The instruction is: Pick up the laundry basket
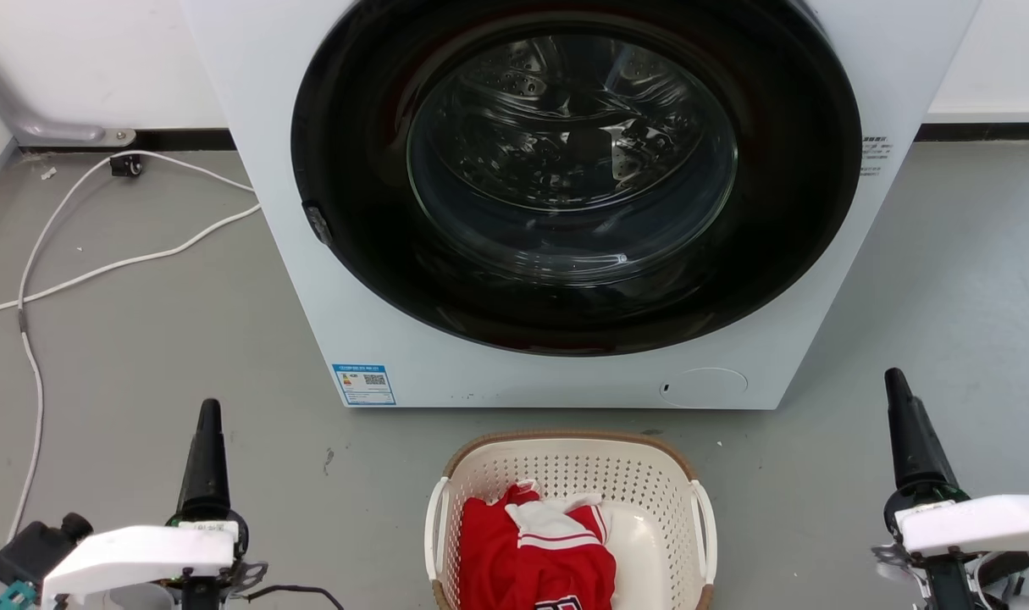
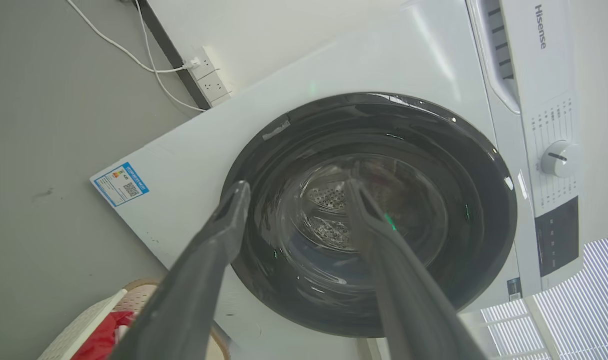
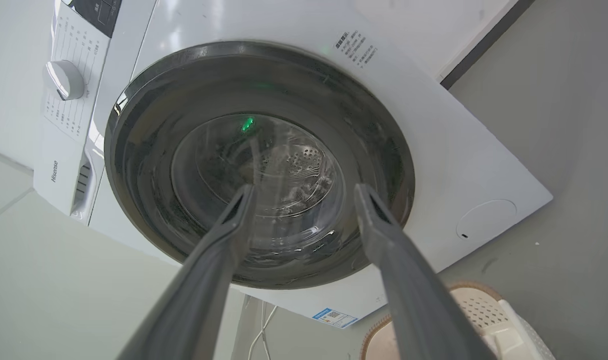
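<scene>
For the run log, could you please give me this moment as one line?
laundry basket: on floor before washing machine, ungrasped, red-and-white garment inside | left gripper: open, empty | right gripper: open, empty

The left jaws are two long, matte dark-grey fingers [image 2: 203,265] that taper to narrow tips. Behind them sits an angular white plastic cover [image 1: 137,551], with a small white label [image 1: 209,527] on the black collar at the fingers' base. Outward of these jaws are a black boxy module [image 1: 35,546] and a teal connector [image 1: 10,596]. A thin black cable [image 1: 294,588] trails from the inner side. The right jaws have matching dark tapered fingers [image 3: 409,280], backed by a second white angular cover [image 1: 976,521] with a pale metal bracket [image 1: 891,555] beside it.
</scene>
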You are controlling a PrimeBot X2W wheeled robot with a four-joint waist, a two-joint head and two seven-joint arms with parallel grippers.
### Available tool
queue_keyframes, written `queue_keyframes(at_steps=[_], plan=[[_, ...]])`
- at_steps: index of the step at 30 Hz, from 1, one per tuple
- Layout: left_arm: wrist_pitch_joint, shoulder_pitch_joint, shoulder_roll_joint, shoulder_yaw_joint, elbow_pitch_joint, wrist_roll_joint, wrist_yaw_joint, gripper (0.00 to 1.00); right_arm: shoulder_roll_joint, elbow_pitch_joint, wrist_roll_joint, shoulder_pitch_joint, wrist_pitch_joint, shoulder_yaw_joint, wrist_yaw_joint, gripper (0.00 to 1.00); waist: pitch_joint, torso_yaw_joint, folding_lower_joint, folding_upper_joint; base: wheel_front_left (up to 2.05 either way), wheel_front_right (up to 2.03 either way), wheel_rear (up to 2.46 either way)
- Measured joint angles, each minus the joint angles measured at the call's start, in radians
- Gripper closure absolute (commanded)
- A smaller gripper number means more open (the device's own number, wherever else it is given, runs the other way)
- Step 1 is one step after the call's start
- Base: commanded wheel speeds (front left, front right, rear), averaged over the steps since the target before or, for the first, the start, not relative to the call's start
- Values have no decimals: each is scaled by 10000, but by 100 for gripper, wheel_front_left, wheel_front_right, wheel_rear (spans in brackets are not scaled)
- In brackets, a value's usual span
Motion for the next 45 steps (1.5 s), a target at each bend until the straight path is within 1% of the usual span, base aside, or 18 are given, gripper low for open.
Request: queue_keyframes(at_steps=[4, 7, 12, 14, 21, 25, 28, 36, 45], plan=[[-136, 43, 2, -303, -633, 1172, 330, 0, -4, -407, -993, -1, -157, 48, 0, 0, 19, -4, 0, 0, 0, 0, 0], [-244, 151, 2, -654, -968, 1695, 349, 0, -4, -700, -1684, -3, -247, 140, 0, 0, 31, -11, 0, 0, 0, 0, 0], [-389, 310, 6, -846, -1267, 2422, 378, 0, -6, -1043, -2813, 4, -422, 382, 0, 0, 50, -27, 0, 0, 0, 0, 0], [-466, 395, 8, -961, -1361, 2803, 299, 0, -2, -1141, -3219, 8, -466, 487, 0, 0, 61, -32, 0, 0, 0, 0, 0], [-679, 447, 10, -1254, -1812, 4234, 345, 0, -6, -1407, -4472, 102, -698, 602, 0, 0, 102, -44, 0, 0, 0, 0, 0], [-800, 456, 10, -1547, -2017, 5185, 368, 0, -8, -1438, -5076, 177, -805, 755, 0, 0, 117, -48, 0, 0, 0, 0, 0], [-886, 498, 13, -1714, -2073, 5626, 472, 0, -8, -1440, -5335, 193, -878, 800, 2, 0, 131, -55, 0, 0, 0, 0, 0], [-1085, 542, 36, -2155, -2222, 6955, 499, 0, -8, -1440, -6282, 247, -1099, 823, 2, 0, 161, -75, 0, 0, 0, 0, 0], [-1317, 600, 359, -2805, -2222, 8098, 729, 0, -10, -1358, -7258, 383, -1317, 863, 2, 0, 154, -100, 0, 0, 0, 0, 0]])
